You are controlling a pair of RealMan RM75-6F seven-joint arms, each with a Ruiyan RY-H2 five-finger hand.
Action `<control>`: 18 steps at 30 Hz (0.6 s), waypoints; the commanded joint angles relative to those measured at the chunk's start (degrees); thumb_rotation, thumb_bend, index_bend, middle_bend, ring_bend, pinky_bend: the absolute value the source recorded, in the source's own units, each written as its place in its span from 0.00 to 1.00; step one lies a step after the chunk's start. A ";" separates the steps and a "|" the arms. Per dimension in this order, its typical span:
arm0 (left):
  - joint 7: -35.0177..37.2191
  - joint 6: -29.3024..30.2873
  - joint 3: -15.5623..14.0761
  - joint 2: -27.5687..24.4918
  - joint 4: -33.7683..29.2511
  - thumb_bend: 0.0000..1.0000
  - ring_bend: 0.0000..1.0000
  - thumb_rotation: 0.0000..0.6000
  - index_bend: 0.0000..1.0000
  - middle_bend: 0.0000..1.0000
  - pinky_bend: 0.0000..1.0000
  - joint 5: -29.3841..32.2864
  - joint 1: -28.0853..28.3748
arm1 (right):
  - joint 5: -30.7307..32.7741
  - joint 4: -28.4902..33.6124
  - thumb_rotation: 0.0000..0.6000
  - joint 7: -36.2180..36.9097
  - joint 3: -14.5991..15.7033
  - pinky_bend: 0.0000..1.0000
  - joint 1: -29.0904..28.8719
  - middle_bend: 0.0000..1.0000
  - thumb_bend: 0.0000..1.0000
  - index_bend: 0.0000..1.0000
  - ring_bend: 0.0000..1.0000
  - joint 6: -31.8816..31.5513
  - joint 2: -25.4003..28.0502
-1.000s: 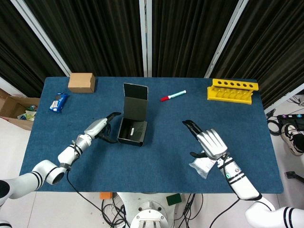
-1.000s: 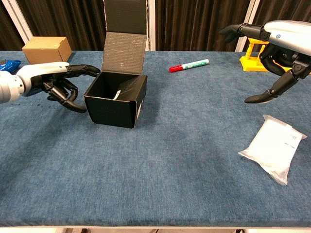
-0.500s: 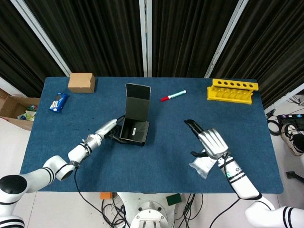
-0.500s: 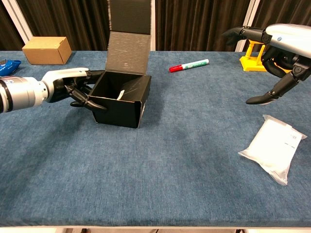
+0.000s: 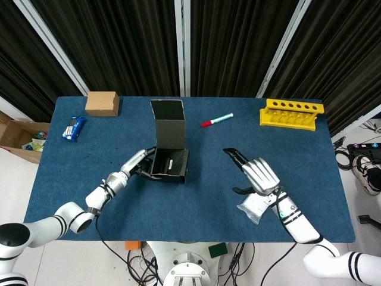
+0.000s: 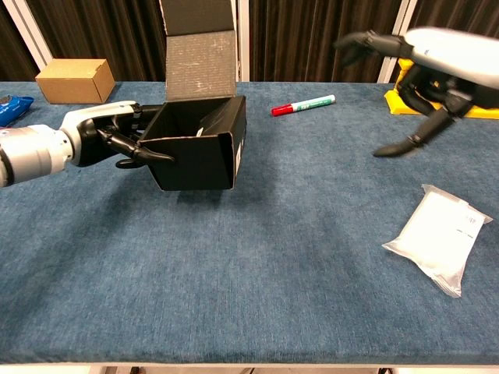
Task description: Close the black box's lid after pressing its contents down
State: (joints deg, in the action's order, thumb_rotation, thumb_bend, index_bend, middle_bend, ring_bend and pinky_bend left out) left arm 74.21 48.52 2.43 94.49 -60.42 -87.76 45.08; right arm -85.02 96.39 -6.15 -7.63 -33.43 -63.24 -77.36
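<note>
Blue cloth covers the table (image 5: 196, 202), with dark curtains hanging behind it. At the left hand (image 6: 109, 140) sits the black box (image 6: 199, 144), tipped up off the cloth on the hand's side. The hand's fingers (image 6: 144, 154) reach across the box's near wall and its thumb side lies at the rim, so it grips that wall. The lid (image 5: 168, 123) stands upright beyond the hand, wide open. Something pale shows inside the box; what it is cannot be told. The right hand (image 5: 257, 174) hovers above the cloth, fingers spread and holding nothing. Just below its wrist side lies a white pouch (image 6: 438, 238). Beyond this hand lie a red-capped marker (image 5: 216, 120) and a yellow rack (image 5: 292, 113). Far past the left hand sit a cardboard box (image 5: 102, 103) and a blue packet (image 5: 73, 128).
</note>
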 commanded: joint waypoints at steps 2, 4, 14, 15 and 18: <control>1.06 1.92 -1.19 -4.43 -7.05 0.00 0.76 1.00 0.52 0.53 0.92 -0.88 -1.20 | -3.71 -4.40 1.00 -1.73 -3.42 1.00 -4.69 0.16 0.05 0.10 0.80 -0.26 -5.06; 0.44 2.04 -1.21 -5.41 -9.12 0.00 0.76 1.00 0.52 0.53 0.92 -0.74 -1.26 | -4.45 -6.25 1.00 -3.47 -4.60 1.00 -6.88 0.16 0.03 0.10 0.80 0.16 -7.78; -3.20 2.34 -0.92 -8.14 -15.06 0.00 0.76 1.00 0.51 0.52 0.93 0.30 -1.58 | -6.22 -12.52 1.00 -7.36 -5.73 1.00 -13.33 0.18 0.01 0.13 0.80 1.96 -16.28; -3.45 2.31 -0.96 -8.33 -15.37 0.00 0.76 1.00 0.51 0.52 0.93 0.29 -1.59 | -6.33 -12.74 1.00 -7.46 -5.71 1.00 -13.60 0.18 0.01 0.14 0.80 1.91 -16.62; -4.29 2.17 -1.15 -8.70 -16.09 0.00 0.76 1.00 0.51 0.51 0.93 0.29 -1.61 | -6.97 -13.56 1.00 -7.57 -5.63 1.00 -14.42 0.20 0.01 0.17 0.81 1.46 -17.59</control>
State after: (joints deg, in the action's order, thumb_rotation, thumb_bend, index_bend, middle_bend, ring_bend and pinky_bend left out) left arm 70.07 50.73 1.34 85.87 -76.38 -87.50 43.49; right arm -91.83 83.02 -13.63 -13.28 -47.70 -61.65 -94.76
